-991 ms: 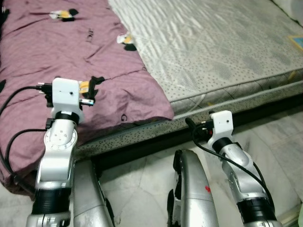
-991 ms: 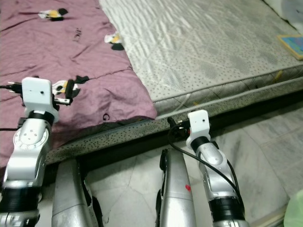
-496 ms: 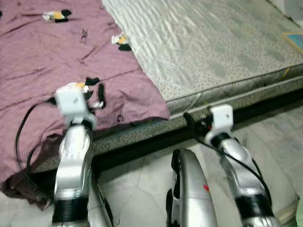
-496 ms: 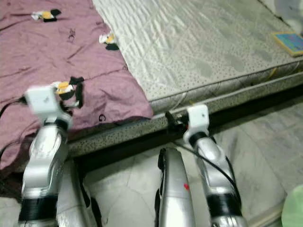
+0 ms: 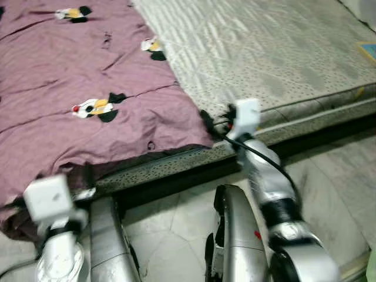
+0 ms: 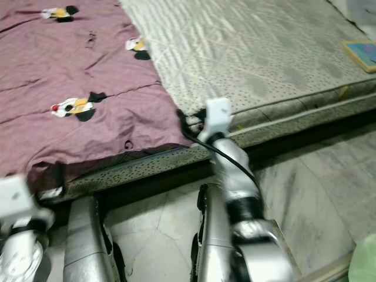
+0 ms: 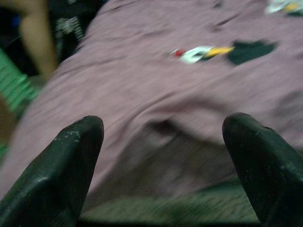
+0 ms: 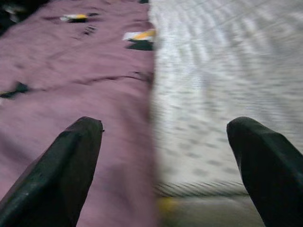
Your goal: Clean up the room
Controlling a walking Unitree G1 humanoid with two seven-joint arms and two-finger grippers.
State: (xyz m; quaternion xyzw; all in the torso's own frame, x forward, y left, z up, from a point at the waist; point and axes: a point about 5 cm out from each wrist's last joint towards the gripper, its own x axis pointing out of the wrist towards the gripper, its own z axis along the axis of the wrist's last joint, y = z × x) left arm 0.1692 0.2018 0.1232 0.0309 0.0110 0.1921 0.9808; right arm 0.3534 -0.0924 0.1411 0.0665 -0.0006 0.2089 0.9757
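Right gripper (image 5: 207, 122) reaches forward from the bent silver arm to the front edge of the mattress (image 5: 282, 53), its black tips at the blanket's near right corner; whether they touch the cloth I cannot tell. From its wrist camera the two black fingers (image 8: 71, 165) stand wide apart with nothing between them, aimed along the line where the blanket's edge meets bare mattress. Its white wrist block sits just over the mattress border, a black cable trailing back down the forearm.

Down low at the front edge, the left gripper (image 5: 79, 182) hangs below the blanket's overhanging hem. Its fingers (image 7: 61, 170) are spread wide and empty, pointing at the drooping fold of cloth.

Spread over the left part of the mattress is the purple blanket (image 5: 70, 70), wrinkled and printed with small black, white and yellow cartoon figures. It runs lengthwise from the front edge away toward the far end of the bed, its right edge slanting across the mattress. The near edge spills over the front edge and sags lower toward the front left corner.

Grey dotted quilting covers the bare right part of the mattress. Pale marbled floor tiles (image 5: 176, 229) lie below. A blurred limb of a person (image 7: 35, 38) shows beyond the blanket in the left wrist view.
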